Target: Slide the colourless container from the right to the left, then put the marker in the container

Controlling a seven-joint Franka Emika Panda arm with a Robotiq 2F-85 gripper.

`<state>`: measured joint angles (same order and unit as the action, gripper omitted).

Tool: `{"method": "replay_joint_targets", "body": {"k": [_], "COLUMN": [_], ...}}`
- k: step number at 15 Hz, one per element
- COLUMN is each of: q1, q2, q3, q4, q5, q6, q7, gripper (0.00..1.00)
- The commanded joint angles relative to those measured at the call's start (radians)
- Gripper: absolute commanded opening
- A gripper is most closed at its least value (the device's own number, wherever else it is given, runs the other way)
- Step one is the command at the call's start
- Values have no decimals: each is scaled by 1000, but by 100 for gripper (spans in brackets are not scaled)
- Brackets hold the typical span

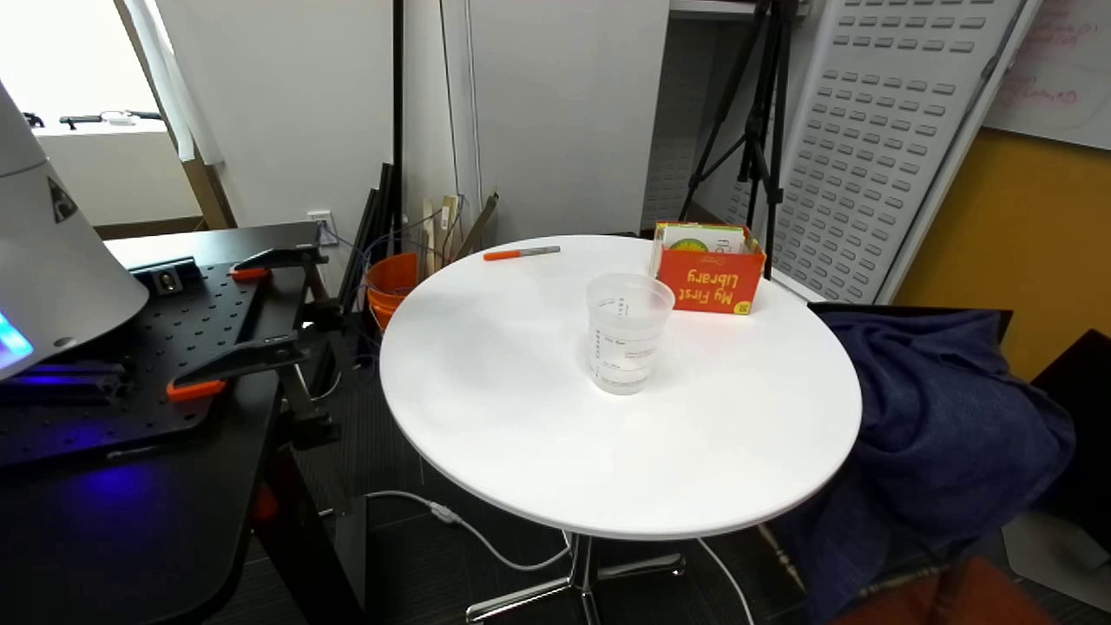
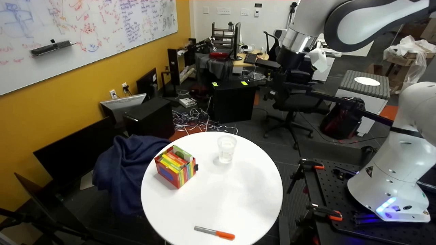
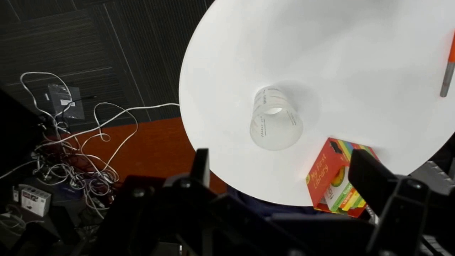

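Note:
The colourless container, a see-through plastic cup, stands upright on the round white table in both exterior views point(image 1: 627, 340) point(image 2: 226, 149) and in the wrist view point(image 3: 276, 128). It looks empty. The marker point(image 1: 522, 253), orange at one end and grey at the other, lies flat near the table's edge, apart from the cup point(image 2: 214, 233). It also shows cut off at the right edge of the wrist view point(image 3: 449, 69). My gripper point(image 3: 279, 160) is open, with nothing between its fingers. It is raised well above the table in an exterior view point(image 2: 262, 73).
A red-orange box of small books point(image 1: 710, 276) point(image 2: 175, 166) point(image 3: 337, 177) stands on the white table point(image 1: 486, 399) near the cup, at the table's rim. A chair with a dark blue cloth point(image 1: 946, 417) stands against the table's side. The arm's black bench point(image 1: 174, 486) is beside the table.

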<state>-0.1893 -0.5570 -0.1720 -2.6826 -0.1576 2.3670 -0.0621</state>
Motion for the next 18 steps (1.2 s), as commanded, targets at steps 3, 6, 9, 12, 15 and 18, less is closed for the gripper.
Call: {"method": "replay_joint_targets", "body": {"k": [3,6,9,12,15,18], "q1": [-5,12,46,82,117,145], "q2": [154,209,238,261,283,304], "q3": [-2,-10,-21,-32,-47,-62], "q4": [120,149,140,118,100,77], "q5": [-6,9,49,110,194,266], "q6": [5,15,40,85,125,175], "q7": [-22,-54,-132,-231,-344,-447], "gripper": [100,100,100,100,100,100]}}
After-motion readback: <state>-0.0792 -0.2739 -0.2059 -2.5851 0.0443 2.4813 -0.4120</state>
